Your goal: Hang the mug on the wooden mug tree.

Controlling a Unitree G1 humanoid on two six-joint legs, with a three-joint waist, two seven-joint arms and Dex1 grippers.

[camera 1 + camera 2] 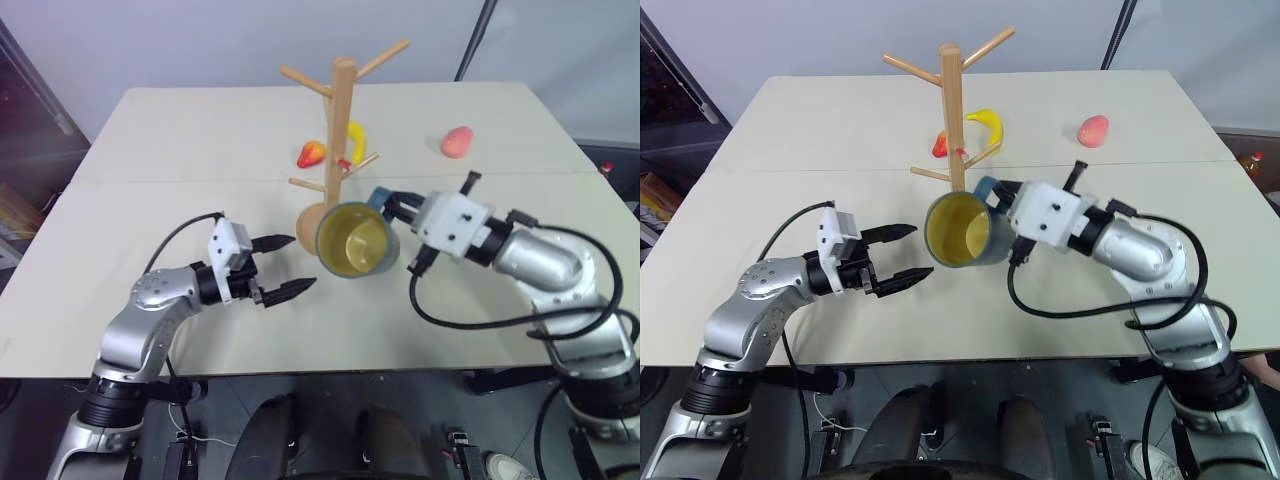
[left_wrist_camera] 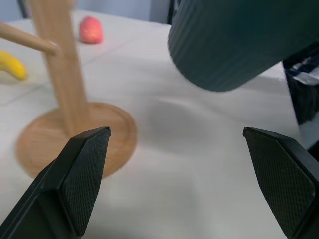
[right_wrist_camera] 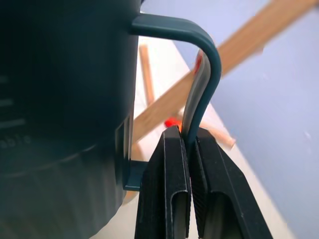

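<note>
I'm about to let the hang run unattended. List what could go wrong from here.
1. The right hand pinches only the thin handle of the mug, held off the table on its side; it could pivot or slip.
2. The mug is close in front of the wooden mug tree; bumping a peg could tip it.
3. The open left hand sits near the mug and could be hit.
</note>
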